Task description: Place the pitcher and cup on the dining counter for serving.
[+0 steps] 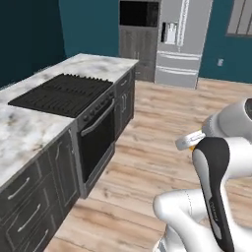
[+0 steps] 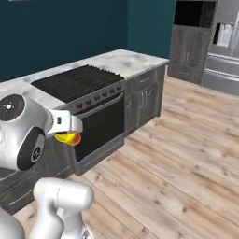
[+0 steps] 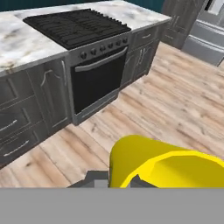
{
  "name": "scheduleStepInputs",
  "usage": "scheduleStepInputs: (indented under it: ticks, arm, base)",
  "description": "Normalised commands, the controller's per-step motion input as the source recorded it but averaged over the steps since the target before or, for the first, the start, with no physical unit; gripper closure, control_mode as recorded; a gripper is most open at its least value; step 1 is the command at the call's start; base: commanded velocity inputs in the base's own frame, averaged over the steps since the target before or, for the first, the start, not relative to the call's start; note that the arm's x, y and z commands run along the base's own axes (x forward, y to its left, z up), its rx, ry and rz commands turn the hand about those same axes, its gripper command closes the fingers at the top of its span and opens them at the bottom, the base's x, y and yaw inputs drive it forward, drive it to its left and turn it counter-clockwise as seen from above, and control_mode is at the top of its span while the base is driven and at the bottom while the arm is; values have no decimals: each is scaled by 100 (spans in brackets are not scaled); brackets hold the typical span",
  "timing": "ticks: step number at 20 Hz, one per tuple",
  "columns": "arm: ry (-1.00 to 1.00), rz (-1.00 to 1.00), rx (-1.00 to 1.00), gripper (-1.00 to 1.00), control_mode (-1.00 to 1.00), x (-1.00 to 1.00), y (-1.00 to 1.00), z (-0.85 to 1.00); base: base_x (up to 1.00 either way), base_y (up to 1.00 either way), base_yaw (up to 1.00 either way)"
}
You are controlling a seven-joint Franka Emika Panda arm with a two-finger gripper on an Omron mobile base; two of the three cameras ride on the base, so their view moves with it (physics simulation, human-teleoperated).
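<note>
The yellow cup (image 3: 153,162) fills the bottom of the hand view, lying sideways between my gripper's (image 3: 119,182) fingers, which are shut on it. In the right base view the cup (image 2: 68,138) hangs under the white hand, showing a red-orange mark, in front of the oven. It is held well above the wooden floor, away from the counter. The pitcher is out of view. A marble counter (image 1: 29,128) with brown veins and dark grey drawers stands to the left; I cannot tell whether it is the dining counter.
A black cooktop (image 1: 64,93) is set in the marble top, with an oven (image 1: 98,138) below it. A steel fridge (image 1: 179,42) and dark cabinets stand at the far wall. Wooden floor (image 2: 177,158) stretches open to the right.
</note>
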Motion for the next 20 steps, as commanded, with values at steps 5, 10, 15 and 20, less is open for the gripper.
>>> scheduleStepInputs:
  ticks: [5,10,15,20]
  arm:
    - [0,0,0,100,100,0,0,0]
    - [0,0,0,100,100,0,0,0]
    - [0,0,0,100,100,0,0,0]
    - [0,0,0,100,100,0,0,0]
  base:
    - [90,0,68]
    - [72,0,75]
    - [64,0,78]
    - [76,5,68]
